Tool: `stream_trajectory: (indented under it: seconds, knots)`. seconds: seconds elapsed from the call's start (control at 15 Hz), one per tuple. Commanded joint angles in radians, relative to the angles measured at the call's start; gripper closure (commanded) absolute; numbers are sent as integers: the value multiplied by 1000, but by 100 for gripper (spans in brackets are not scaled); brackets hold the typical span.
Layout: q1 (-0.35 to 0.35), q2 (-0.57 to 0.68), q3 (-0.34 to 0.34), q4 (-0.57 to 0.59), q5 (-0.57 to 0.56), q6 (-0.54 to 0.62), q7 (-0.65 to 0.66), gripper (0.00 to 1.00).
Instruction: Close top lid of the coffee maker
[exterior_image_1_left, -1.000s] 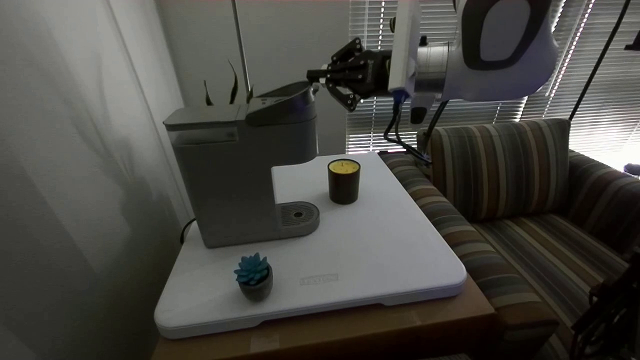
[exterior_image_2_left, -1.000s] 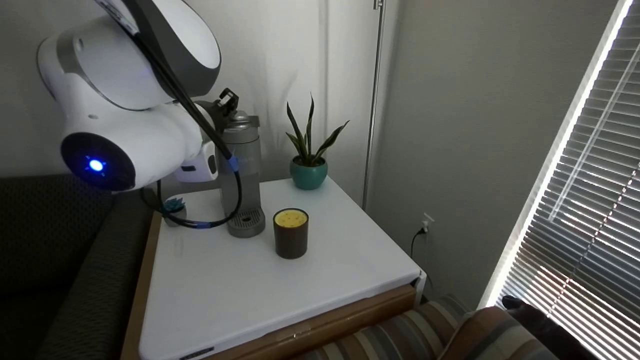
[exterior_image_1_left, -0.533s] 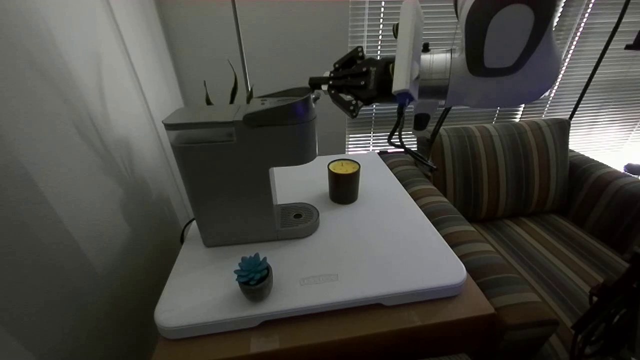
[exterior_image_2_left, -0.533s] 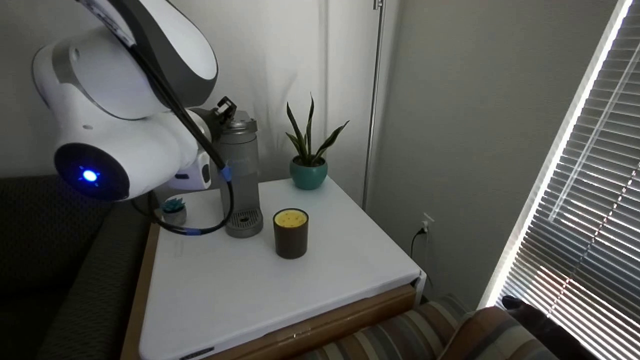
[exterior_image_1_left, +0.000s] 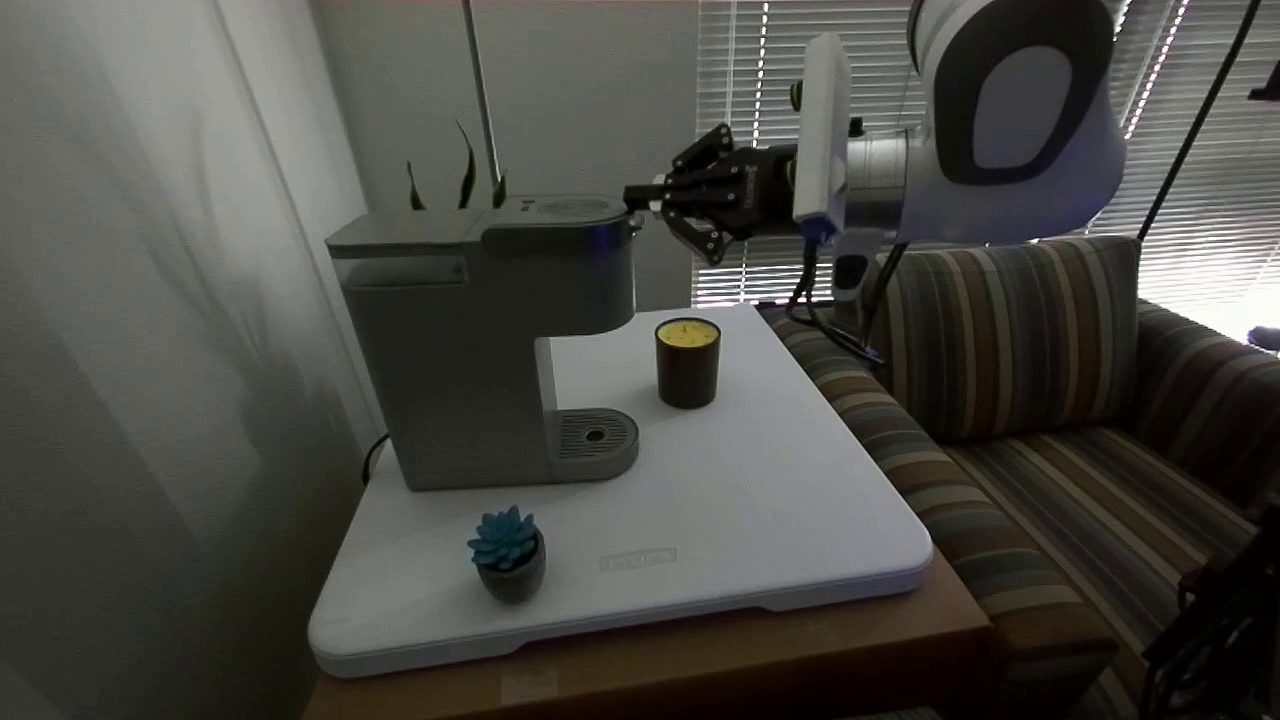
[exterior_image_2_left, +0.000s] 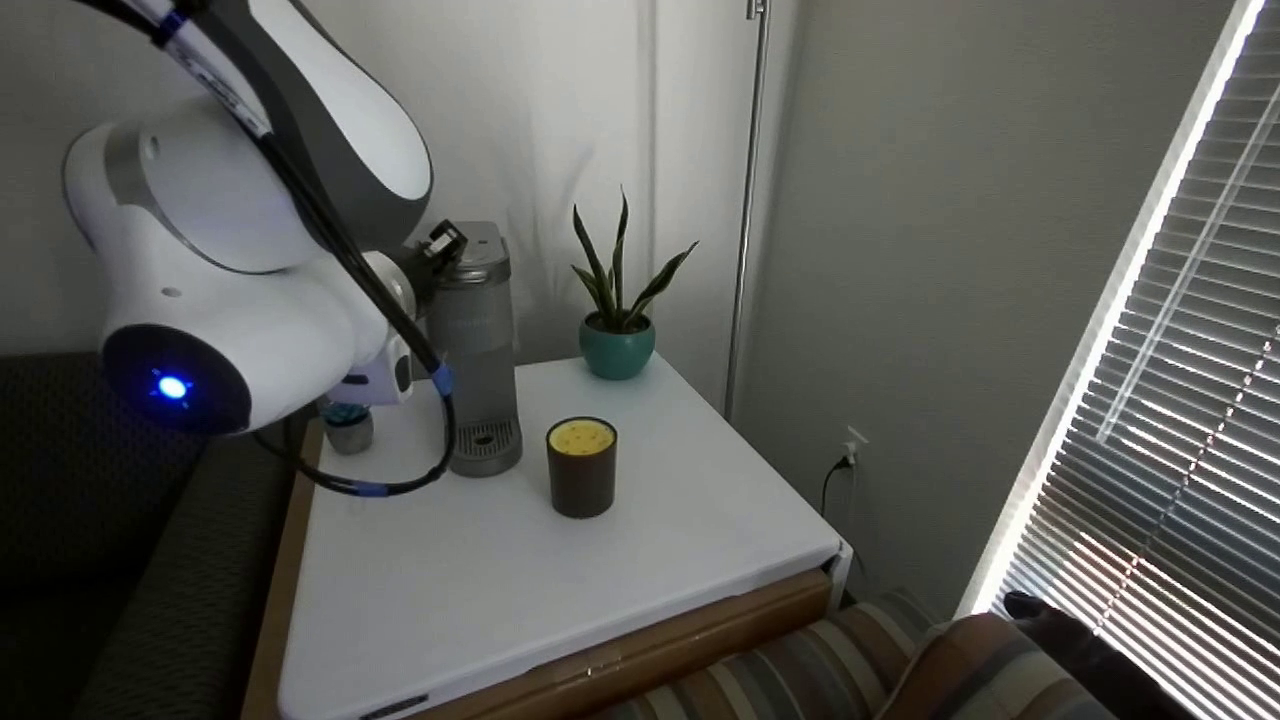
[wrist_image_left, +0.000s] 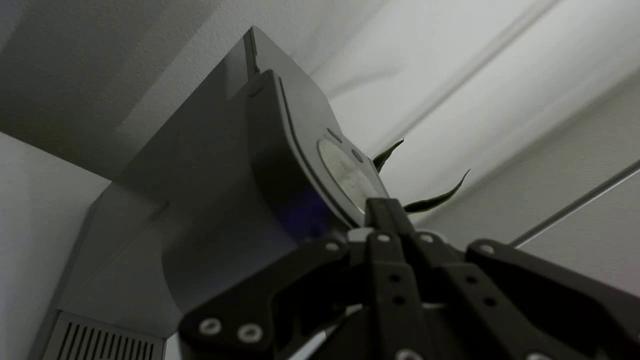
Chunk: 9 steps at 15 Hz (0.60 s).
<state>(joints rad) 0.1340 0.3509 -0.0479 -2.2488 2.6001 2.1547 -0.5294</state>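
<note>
The grey coffee maker (exterior_image_1_left: 450, 370) stands upright on the white table, and it also shows in an exterior view (exterior_image_2_left: 475, 335) and in the wrist view (wrist_image_left: 200, 180). Its dark grey top lid (exterior_image_1_left: 550, 213) lies flat, level with the rear top. The lid fills the middle of the wrist view (wrist_image_left: 302, 115). My gripper (exterior_image_1_left: 634, 197) is at the lid's front edge, pointing at the machine. In the wrist view its fingertips (wrist_image_left: 385, 212) are pressed together with nothing between them, overlapping the lid's front edge. Exact contact with the lid is hard to tell.
A dark candle jar (exterior_image_1_left: 688, 370) stands in front of the drip base. A small succulent pot (exterior_image_1_left: 510, 565) sits near the white table (exterior_image_1_left: 760, 520) edge. A potted snake plant (exterior_image_2_left: 617, 345) stands behind the machine. A striped sofa (exterior_image_1_left: 1000, 360) adjoins the table.
The lid's front edge has come down from a raised tilt to level. My gripper has moved down with it and slightly back from the machine, staying shut.
</note>
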Motion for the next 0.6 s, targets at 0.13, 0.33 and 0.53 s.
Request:
stream_trajectory:
  seconds: [0.13, 0.33, 0.53]
  knots:
    - [1, 7, 4, -23, -2, 22, -17, 100]
    - [31, -69, 0, -32, -12, 149, -85, 100]
    - [51, -141, 4, -14, -47, 330, -137, 100]
